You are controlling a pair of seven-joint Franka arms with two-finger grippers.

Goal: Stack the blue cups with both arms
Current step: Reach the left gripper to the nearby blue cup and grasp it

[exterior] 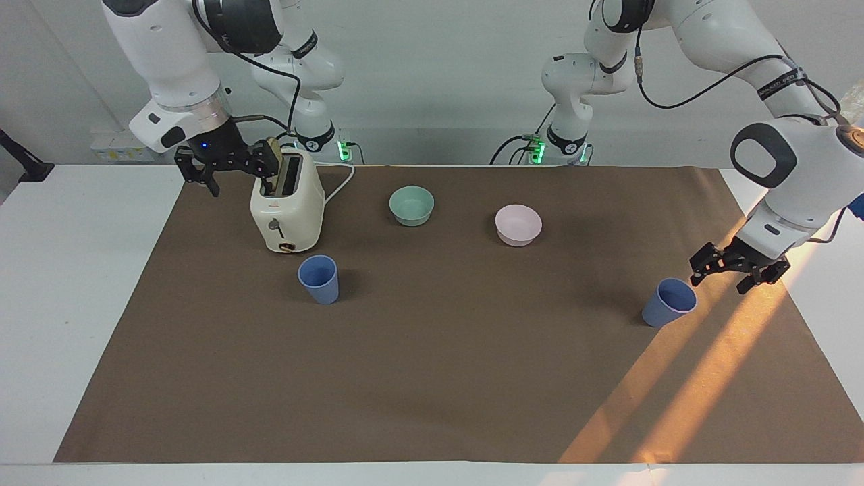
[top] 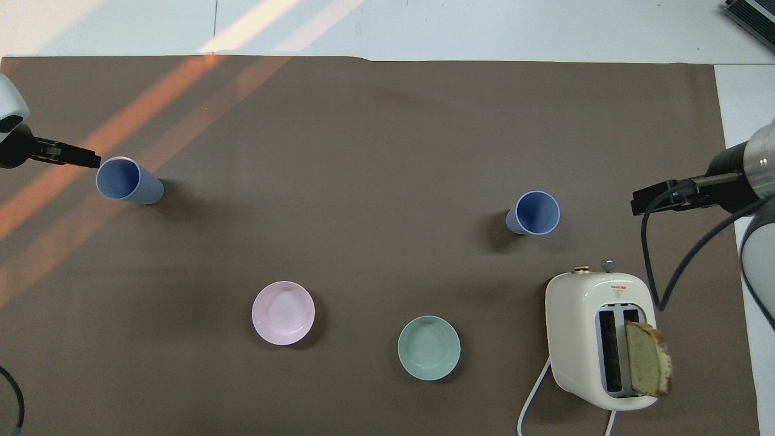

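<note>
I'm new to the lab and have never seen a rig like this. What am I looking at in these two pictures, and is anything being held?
These are two white jointed robot arms at a table covered by a brown mat. One picture faces them from across the table; the other looks steeply down from their own end.

On the mat stand two matte blue tapered cups, one next to a cream toaster with a bread slice in it, the other toward the left arm's end. Nearer the robots sit a mint-green bowl and a pale pink bowl.

Nothing is held. The left arm's tool hangs open beside that second cup; the right arm's tool waits open by the toaster.
</note>
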